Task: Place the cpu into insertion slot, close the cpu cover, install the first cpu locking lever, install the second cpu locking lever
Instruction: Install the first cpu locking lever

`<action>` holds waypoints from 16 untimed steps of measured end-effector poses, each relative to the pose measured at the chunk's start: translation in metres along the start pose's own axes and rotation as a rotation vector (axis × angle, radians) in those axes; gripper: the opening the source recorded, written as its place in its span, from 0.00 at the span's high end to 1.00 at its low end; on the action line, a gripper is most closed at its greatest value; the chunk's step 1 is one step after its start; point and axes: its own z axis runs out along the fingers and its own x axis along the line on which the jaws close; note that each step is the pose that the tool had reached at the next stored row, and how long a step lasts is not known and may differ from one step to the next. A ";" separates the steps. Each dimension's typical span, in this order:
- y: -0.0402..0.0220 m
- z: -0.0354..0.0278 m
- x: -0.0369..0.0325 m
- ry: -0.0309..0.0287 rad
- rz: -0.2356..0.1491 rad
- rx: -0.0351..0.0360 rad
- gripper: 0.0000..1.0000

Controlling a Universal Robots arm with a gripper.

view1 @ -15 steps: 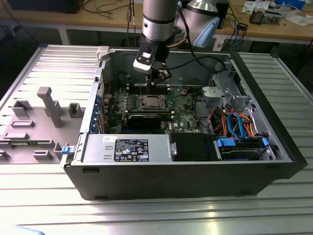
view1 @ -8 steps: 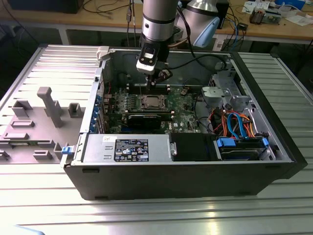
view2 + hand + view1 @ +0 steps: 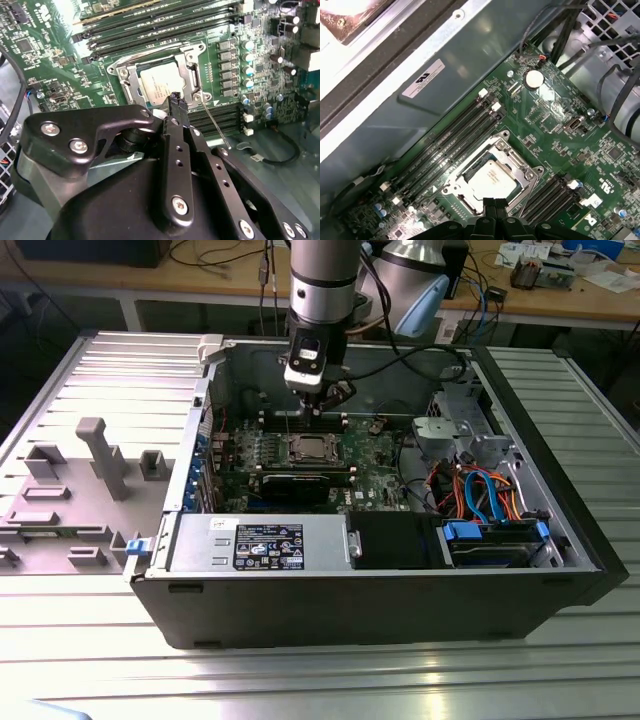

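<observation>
The arm (image 3: 322, 280) comes straight down from above into an open computer case (image 3: 380, 612). The case lies on a grey ribbed counter (image 3: 100, 660). The arm's wrist points down at the green board (image 3: 380, 480) inside the case.

The tool (image 3: 318, 400) hangs just above the board, near the back wall of the case. In both wrist views its two black fingertips (image 3: 489, 207) are pressed together. I see nothing between them.

The cpu (image 3: 490, 181) already sits flat in the insertion slot (image 3: 469, 174). The cpu cover (image 3: 521, 175) lies down over it, and the cpu's shiny top shows through the big hole in the middle. In the second wrist view, the tip of the tool (image 3: 176, 100) is just beside one edge of the cover. A thin metal lever (image 3: 215, 125) slants away from the cover's corner, across the long black memory slots (image 3: 220, 117). It is not hooked down.
</observation>
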 end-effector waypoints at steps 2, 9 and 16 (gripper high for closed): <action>0.0000 0.0002 0.0000 -0.0001 -0.028 0.0003 0.89; 0.0000 0.0016 0.0000 0.0015 -0.158 0.0020 0.89; 0.0000 0.0022 0.0000 0.0029 -0.283 0.0036 0.89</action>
